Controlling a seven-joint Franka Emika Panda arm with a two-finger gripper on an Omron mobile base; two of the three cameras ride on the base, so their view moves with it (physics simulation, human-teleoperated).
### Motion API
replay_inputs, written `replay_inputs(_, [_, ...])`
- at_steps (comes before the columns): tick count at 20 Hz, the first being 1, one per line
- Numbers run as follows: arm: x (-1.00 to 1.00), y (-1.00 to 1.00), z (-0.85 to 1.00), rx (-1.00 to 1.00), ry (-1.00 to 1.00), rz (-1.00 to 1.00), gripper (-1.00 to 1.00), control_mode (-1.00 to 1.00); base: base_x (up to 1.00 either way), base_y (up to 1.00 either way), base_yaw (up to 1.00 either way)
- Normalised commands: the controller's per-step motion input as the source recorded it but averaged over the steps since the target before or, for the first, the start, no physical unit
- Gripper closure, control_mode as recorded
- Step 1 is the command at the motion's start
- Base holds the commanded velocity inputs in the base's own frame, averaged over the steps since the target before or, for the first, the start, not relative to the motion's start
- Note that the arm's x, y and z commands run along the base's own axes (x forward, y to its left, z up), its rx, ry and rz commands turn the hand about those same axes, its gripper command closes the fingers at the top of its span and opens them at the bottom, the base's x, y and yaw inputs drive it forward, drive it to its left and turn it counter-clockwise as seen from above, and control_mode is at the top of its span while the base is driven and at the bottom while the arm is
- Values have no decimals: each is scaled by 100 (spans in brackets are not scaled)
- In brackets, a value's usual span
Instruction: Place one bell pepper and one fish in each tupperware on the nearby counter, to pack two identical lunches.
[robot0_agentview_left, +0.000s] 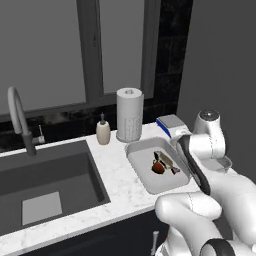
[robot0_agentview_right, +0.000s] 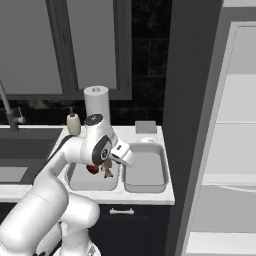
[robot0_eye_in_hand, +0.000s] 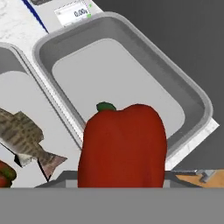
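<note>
A: Item one, the gripper (robot0_agentview_right: 126, 157)?
B: Hanging over the counter (robot0_agentview_left: 120, 187) by the two tupperwares. It is closed on a red bell pepper (robot0_eye_in_hand: 122, 146), which sits large at the bottom of the hand view, stem up, above the rim between the two containers.

A: Item two, the containers?
B: Left tupperware (robot0_agentview_left: 137, 167): one fish (robot0_agentview_left: 166, 161) and one bell pepper in the tray (robot0_agentview_left: 157, 168), lying touching each other. The hand view shows that fish's tail at its left edge. Right tupperware (robot0_eye_in_hand: 175, 87): bare floor, just beside the first, rims almost touching.

A: Surroundings?
B: Behind the containers, a small blue-and-white box (robot0_agentview_left: 171, 125) with a display on top. Further left along the back wall, a paper towel roll (robot0_agentview_left: 130, 114) standing upright and a soap dispenser (robot0_agentview_left: 103, 131). Left again, the dark sink basin (robot0_agentview_left: 45, 185) with its curved faucet (robot0_agentview_left: 19, 120).

A: Obstructions?
B: In the left base view the arm's own white links cover most of the right tupperware. In the right base view the forearm crosses the left tray, partly hiding its contents.
</note>
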Motion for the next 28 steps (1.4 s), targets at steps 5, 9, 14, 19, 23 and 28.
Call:
replay_inputs(5, [70, -24, -42, 0, 3, 0, 100, -100, 0, 0, 0])
replay_inputs(9, [64, -27, -40, 0, 1, 0, 100, -100, 0, 0, 0])
replay_inputs(14, [52, -10, -42, 0, 0, 0, 100, -100, 0, 0, 0])
replay_inputs(19, [50, -4, -43, 0, 0, 0, -100, -100, 0, 0, 0])
replay_inputs(23, [-3, -4, 27, 0, 0, 0, -100, -100, 0, 0, 0])
replay_inputs(28, [-15, 2, 64, 0, -1, 0, -100, -100, 0, 0, 0])
